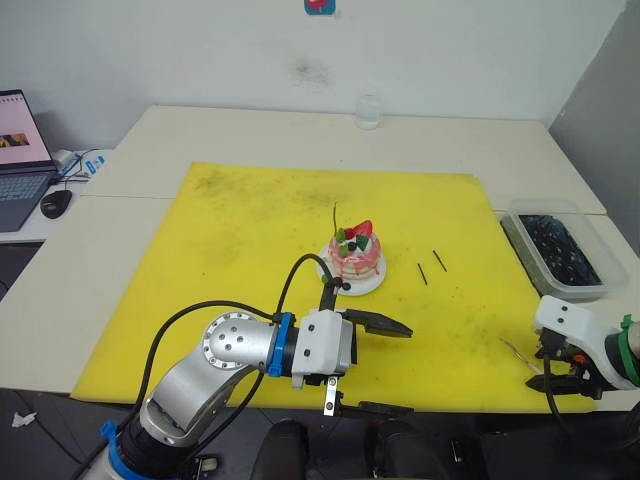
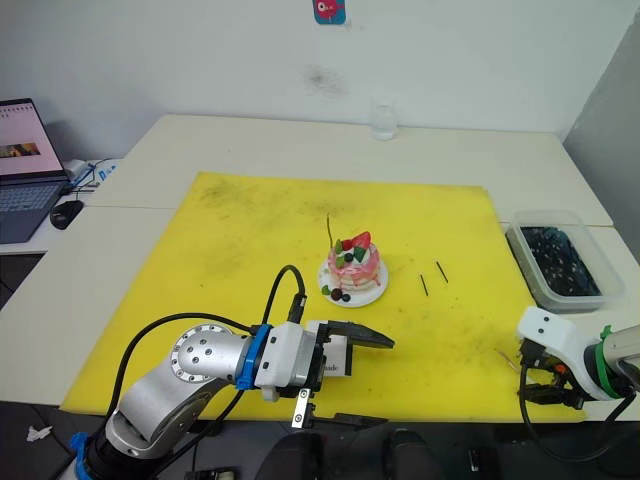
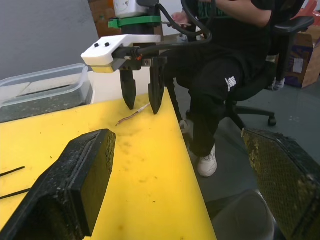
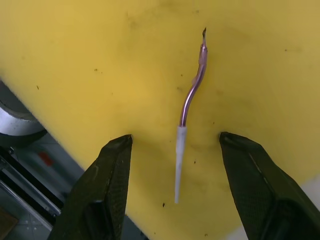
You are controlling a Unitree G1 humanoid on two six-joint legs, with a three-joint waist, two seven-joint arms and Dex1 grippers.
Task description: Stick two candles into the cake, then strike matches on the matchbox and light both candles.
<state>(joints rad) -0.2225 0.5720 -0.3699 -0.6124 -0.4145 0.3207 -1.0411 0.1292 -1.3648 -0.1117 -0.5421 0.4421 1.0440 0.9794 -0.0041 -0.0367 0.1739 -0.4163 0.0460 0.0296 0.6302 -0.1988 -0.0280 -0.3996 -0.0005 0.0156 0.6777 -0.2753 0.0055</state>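
The pink cake (image 1: 354, 257) sits on its white plate at the middle of the yellow mat (image 1: 240, 250), and one thin candle (image 1: 335, 218) stands upright in it. A second candle (image 4: 189, 107) lies flat near the mat's front right edge. My right gripper (image 4: 175, 142) is open, with one finger on each side of that candle's pale end. Two dark matches (image 1: 430, 267) lie to the right of the cake. My left gripper (image 1: 392, 366) is open and empty at the mat's front edge. The white matchbox (image 2: 338, 358) peeks out beside it.
A clear plastic container (image 1: 556, 246) with dark contents stands off the mat at the right. A glass (image 1: 368, 110) is at the table's back, and a laptop (image 1: 20, 150) and a mouse (image 1: 55, 203) are at the far left. A seated person (image 3: 225, 55) is beyond the front edge.
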